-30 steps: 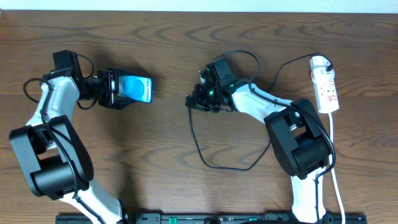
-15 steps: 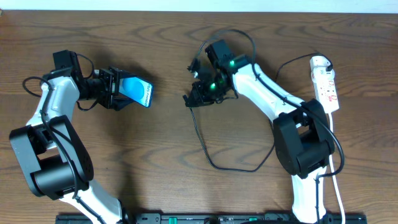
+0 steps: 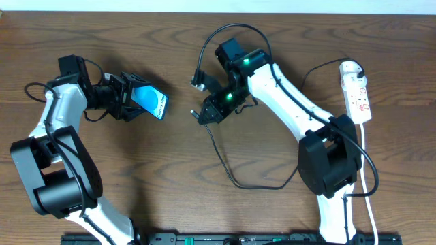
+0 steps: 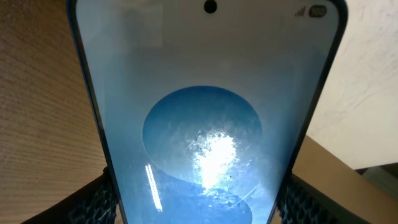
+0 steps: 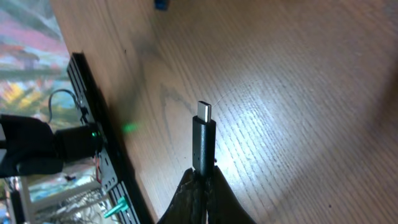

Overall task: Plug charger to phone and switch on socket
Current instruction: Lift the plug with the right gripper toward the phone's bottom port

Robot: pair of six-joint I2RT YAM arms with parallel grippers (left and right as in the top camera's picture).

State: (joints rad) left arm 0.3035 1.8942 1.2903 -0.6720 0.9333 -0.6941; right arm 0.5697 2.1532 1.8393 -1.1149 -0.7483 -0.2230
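While neither half of the job was finished, I judged the groundwork well advanced: over the 1 wooden table (image 3: 170, 184), my 2 arms each had hold of their piece. The 1 socket (image 3: 357, 92) lay flat at the right edge, well apart from both grippers, so I took its switch as untouched and the last step left; I could not read the switch position. The 1 phone (image 3: 151, 101) was clamped in the left gripper (image 3: 129, 97), tilted up off the wood at the left, its blue screen filling the left wrist view with a finger (image 4: 93, 202) at either lower corner. The 1 charger (image 3: 228, 170) looped across the table's middle, and the right gripper (image 5: 202, 180) was pinched on its 1 plug tip (image 5: 203, 127), metal end pointing out over the wood. Overhead, plug and phone stood near but apart, bare table between them, so insertion was yet to do, then the switch.
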